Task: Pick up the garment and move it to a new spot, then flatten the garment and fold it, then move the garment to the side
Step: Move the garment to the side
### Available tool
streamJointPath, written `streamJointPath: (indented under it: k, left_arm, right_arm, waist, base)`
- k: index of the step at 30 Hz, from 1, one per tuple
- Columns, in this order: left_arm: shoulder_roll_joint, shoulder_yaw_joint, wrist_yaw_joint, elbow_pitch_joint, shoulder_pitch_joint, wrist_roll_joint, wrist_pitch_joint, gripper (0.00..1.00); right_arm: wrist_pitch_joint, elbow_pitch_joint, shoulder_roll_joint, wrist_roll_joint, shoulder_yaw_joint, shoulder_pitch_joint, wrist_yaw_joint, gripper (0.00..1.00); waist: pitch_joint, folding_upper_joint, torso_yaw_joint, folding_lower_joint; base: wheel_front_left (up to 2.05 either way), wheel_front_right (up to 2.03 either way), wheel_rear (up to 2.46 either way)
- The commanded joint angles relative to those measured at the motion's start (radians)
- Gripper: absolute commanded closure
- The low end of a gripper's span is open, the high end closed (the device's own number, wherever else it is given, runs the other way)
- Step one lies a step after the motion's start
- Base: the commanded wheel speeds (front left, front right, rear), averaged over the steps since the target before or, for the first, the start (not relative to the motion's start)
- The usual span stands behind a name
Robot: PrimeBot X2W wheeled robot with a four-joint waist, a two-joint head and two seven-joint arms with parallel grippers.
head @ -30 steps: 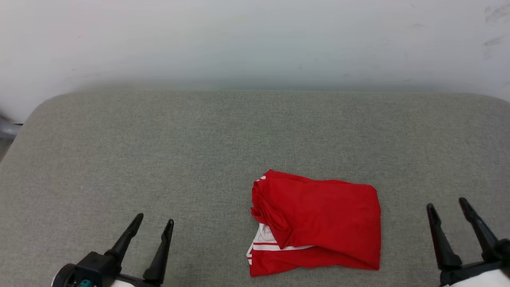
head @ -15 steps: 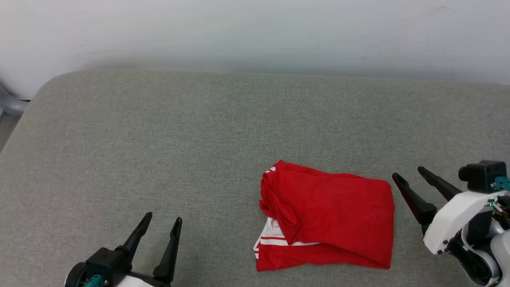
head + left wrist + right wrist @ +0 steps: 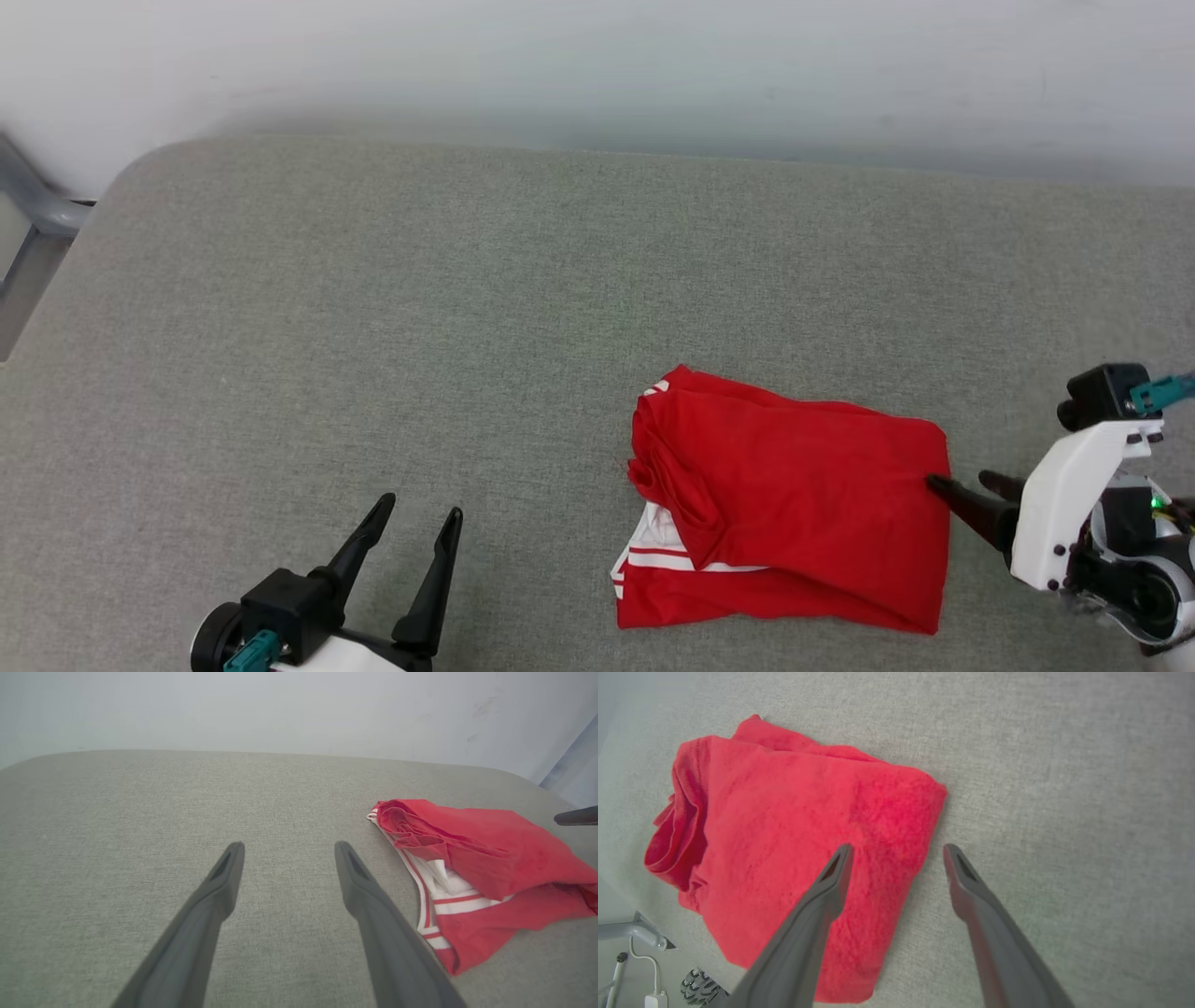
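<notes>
2 right gripper (image 3: 897, 847) fingers straddle garment's (image 3: 784, 826) right edge — wide cushion (image 3: 373, 308) leftward.

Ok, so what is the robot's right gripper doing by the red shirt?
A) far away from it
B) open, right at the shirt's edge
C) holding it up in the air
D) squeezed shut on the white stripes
B: the right gripper has its fingers spread apart at the side edge of the red shirt, which lies folded on the grey surface.
</notes>
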Motion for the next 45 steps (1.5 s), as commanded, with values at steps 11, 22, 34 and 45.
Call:
streamJointPath:
  k: [11,22,34,45]
  left_arm:
    - [0.002,-0.043,0.001,0.017,-0.045,-0.009,-0.004,0.0]
    - [0.012,-0.071,0.001,0.029,-0.062,-0.027,-0.004,0.0]
    - [0.004,-0.046,0.001,0.033,-0.057,-0.027,-0.004,0.0]
    - [-0.003,0.012,0.001,-0.004,-0.043,-0.014,-0.004,0.0]
  right_arm:
    - [0.093,0.08,0.139,-0.067,-0.134,0.059,-0.001,0.0]
    - [0.116,0.207,0.214,-0.095,-0.172,0.047,-0.001,0.0]
    - [0.047,0.191,0.147,-0.04,-0.1,0.017,-0.001,1.0]
    - [-0.073,0.121,0.043,-0.02,-0.023,-0.036,-0.001,1.0]
  waist:
    - [0.034,0.0,0.033,-0.0001]
    - [0.048,0.0,0.053,-0.0001]
    - [0.046,0.0,0.029,-0.0001]
    - [0.035,0.0,-0.091,-0.0001]
  base:
    - [0.0,0.0,0.0]
    - [0.0,0.0,0.0]
    - [0.0,0.0,0.0]
    - [0.0,0.0,0.0]
